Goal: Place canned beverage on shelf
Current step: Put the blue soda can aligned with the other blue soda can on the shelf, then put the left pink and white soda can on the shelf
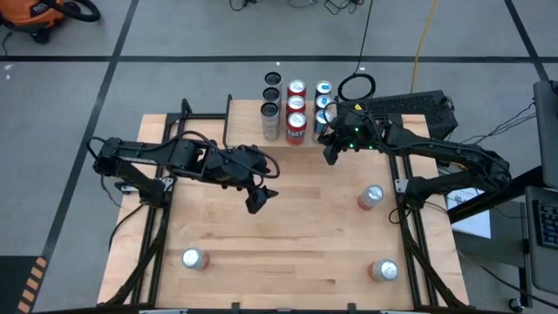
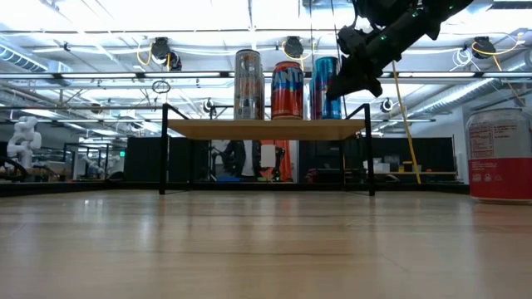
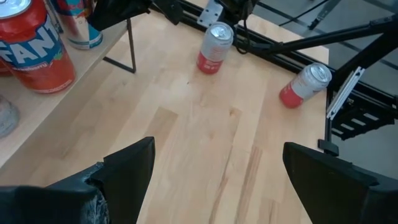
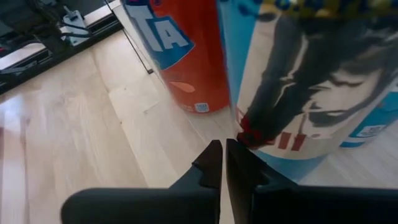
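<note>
**Stock check: cans on the tabletop, and which of my arms is nearer**

- **Shelf** (image 1: 301, 118): at the far edge of the tabletop (image 1: 296, 235), centre. Three rows of upright cans on its board: silver, red, blue.
- **Right gripper** (image 1: 332, 155): fingers pressed fully together, holding nothing. It hangs just in front of the shelf's right end; in its own wrist view the closed tips sit close to the blue can (image 4: 317, 81) with the orange-red can (image 4: 180, 50) beside it. Both stand upright on the board.
- **Left gripper** (image 1: 258, 202): fingers spread wide, nothing between them. It hangs over the bare middle of the tabletop, left of centre.
- **Cans not yet shelved**, all upright, long axis vertical:
  - can at right, mid-depth (image 1: 370, 197): between my two grippers and the right rail, nearer my right gripper, toward the near edge from it.
  - can at near right corner (image 1: 384, 270): right arm's side, well apart from both grippers.
  - can at near left corner (image 1: 193, 258): left arm's side, toward the near edge and outward from my left gripper.
- **Judgement**: the left gripper is already open and its wrist view faces the two right-hand cans (image 3: 214, 46), so either arm could go; the near-left can falls to the left arm alone. A side grasp around an upright body suits all three.
</note>
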Available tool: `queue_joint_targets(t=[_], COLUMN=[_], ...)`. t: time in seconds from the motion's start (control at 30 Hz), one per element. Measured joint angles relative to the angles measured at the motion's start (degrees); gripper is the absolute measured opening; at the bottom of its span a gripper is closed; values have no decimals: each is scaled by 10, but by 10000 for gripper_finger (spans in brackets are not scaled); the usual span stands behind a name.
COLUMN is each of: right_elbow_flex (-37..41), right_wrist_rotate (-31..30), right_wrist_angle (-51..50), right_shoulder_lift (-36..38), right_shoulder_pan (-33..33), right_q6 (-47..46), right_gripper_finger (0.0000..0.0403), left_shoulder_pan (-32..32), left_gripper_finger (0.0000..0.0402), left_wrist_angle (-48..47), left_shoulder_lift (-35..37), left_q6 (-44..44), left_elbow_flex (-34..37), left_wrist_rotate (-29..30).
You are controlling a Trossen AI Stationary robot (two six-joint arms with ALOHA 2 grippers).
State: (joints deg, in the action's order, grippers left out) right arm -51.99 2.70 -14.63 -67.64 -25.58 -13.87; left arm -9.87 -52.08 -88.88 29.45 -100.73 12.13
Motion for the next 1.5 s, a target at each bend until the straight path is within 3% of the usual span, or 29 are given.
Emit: queue_joint_targets(t=[0.17, 0.4, 0.63, 0.93, 1.13, 1.33, 1.5], right_elbow_flex=[0, 0, 0, 0, 0, 0, 0], right_wrist_rotate=[6, 109, 110, 113, 196, 293, 320], right_wrist_angle=[0, 3, -2, -15, -16, -16, -22], right_shoulder_lift=[1, 37, 78, 81, 81, 81, 81], right_shoulder_pan=[0, 17, 64, 78, 77, 80, 105], right_q6=[-4, -40, -60, -55, -90, -126, -116], right_gripper_finger=[0, 0, 0, 0, 0, 0, 0], left_shoulder_pan=[0, 0, -15, -88, -143, -175, -202], left_gripper_finger=[357, 357, 357, 357, 357, 357, 357], left_wrist_angle=[-5, -63, -153, -267, -315, -312, -318], left_shoulder_lift=[0, 0, 6, 6, 6, 5, 6], left_q6=[0, 14, 75, 254, 347, 510, 616], left_elbow_flex=[0, 0, 0, 5, 33, 67, 82], left_wrist_rotate=[-1, -33, -105, -167, -233, -329, -341])
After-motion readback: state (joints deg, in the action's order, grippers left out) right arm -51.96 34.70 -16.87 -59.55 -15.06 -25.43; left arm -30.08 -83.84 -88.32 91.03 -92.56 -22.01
